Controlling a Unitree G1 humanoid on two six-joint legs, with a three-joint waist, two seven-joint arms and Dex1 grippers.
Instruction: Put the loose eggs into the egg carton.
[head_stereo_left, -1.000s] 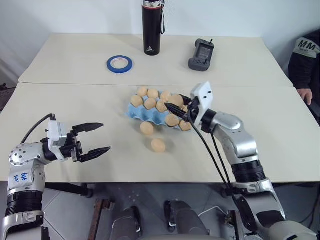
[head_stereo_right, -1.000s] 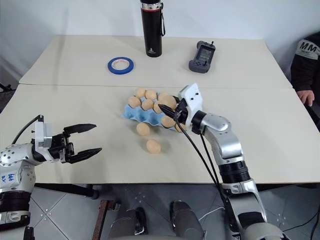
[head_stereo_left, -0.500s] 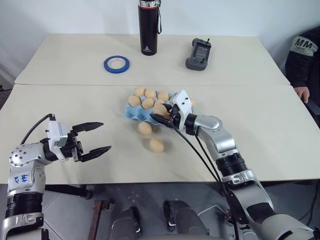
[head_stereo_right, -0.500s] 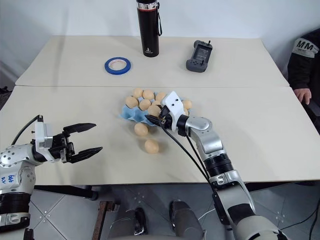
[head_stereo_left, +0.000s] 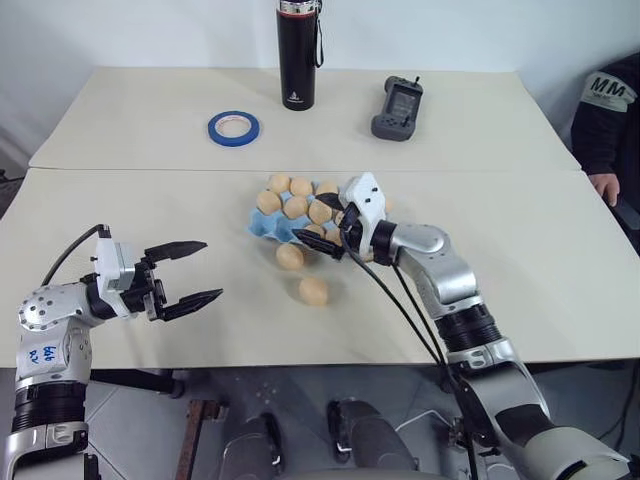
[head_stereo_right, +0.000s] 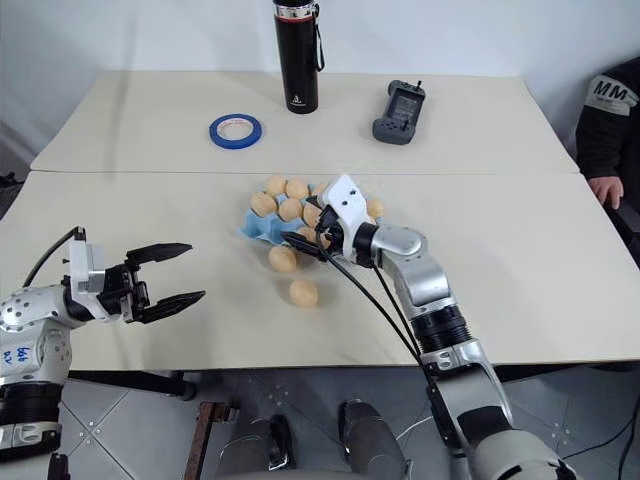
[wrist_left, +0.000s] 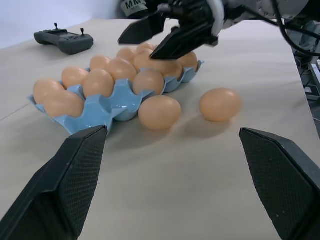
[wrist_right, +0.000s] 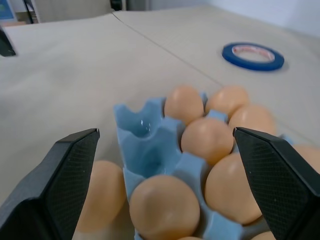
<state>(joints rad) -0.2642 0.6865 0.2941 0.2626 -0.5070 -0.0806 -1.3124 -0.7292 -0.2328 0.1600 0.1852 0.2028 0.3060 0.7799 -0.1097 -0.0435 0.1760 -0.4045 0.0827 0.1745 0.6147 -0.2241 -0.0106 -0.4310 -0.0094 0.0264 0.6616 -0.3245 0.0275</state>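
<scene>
The light blue egg carton (head_stereo_left: 266, 227) lies mid-table with several tan eggs in its cups and an empty cup (wrist_right: 144, 131) at its near left corner. Two loose eggs rest on the table just in front of it, one (head_stereo_left: 290, 257) against the carton's edge, the other (head_stereo_left: 313, 290) a little nearer. My right gripper (head_stereo_left: 323, 232) hovers low over the carton's front row, open, nothing between its fingers. My left gripper (head_stereo_left: 193, 272) stays well to the left, open and empty, pointing at the loose eggs (wrist_left: 159, 112).
A black bottle (head_stereo_left: 298, 55), a blue tape ring (head_stereo_left: 234, 126) and a dark handheld controller (head_stereo_left: 397, 107) stand at the back of the table. A person's arm and hand (head_stereo_left: 607, 184) show at the right edge.
My right gripper held an egg over the carton a second ago; its jaws have opened and the egg now sits in a cup. The hand drifted slightly left. The left arm kept still.
</scene>
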